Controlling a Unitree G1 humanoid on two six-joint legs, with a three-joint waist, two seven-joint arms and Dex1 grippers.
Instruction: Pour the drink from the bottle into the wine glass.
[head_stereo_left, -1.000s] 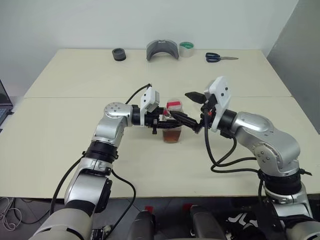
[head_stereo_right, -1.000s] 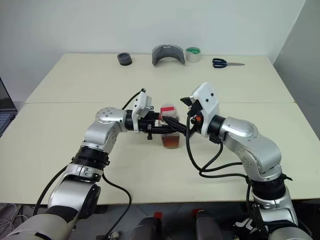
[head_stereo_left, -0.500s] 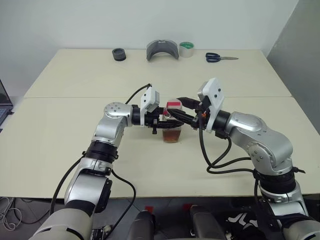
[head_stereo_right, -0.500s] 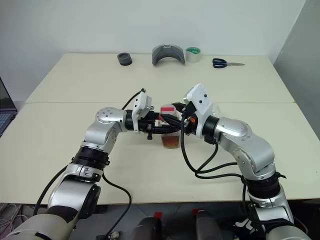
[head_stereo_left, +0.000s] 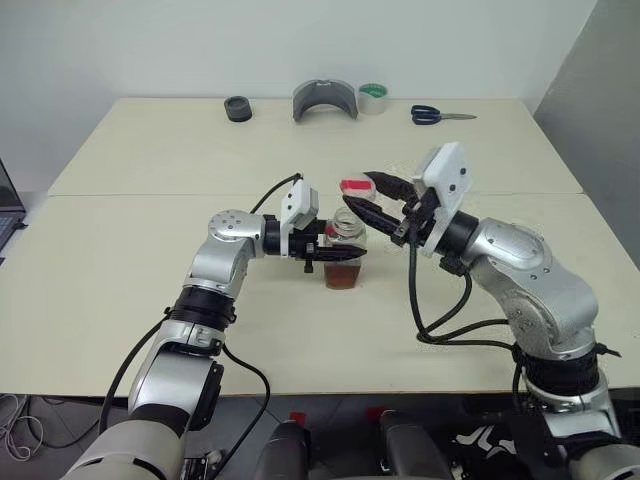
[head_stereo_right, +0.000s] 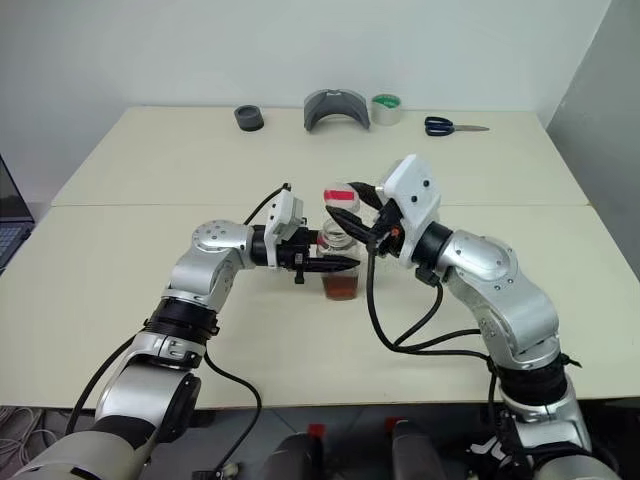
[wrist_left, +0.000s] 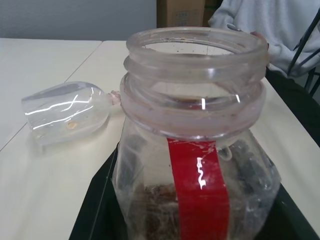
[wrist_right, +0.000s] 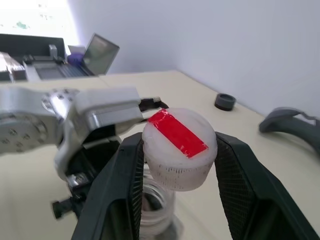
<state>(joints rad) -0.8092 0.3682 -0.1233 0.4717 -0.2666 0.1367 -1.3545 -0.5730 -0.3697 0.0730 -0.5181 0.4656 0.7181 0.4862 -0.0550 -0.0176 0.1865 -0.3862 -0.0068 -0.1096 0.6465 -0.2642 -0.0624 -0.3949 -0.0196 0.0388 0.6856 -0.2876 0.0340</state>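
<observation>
The bottle (head_stereo_left: 345, 250) stands upright mid-table, its wide neck (wrist_left: 196, 47) uncapped, a red strip (wrist_left: 200, 190) down its side. The reddish-brown drink (head_stereo_left: 343, 272) fills its lower part. My left gripper (head_stereo_left: 335, 250) reaches in from the left and is shut on the bottle's body. Just above the neck, my right gripper (head_stereo_left: 366, 199) is shut on the white cap with the red top (wrist_right: 179, 150), holding it clear of the bottle. In the left wrist view the wine glass (wrist_left: 65, 112) lies on its side on the table beyond the bottle.
Along the far edge lie a black ring (head_stereo_left: 238, 108), a grey curved piece (head_stereo_left: 325, 100), a green tape roll (head_stereo_left: 373, 97) and scissors (head_stereo_left: 441, 115). A laptop (head_stereo_left: 5, 205) sits past the left edge. A person's light sleeve (wrist_left: 270, 20) shows beyond the table.
My right gripper came in open, shut on the cap and lifted it off the bottle. The left gripper and the bottle stayed where they were.
</observation>
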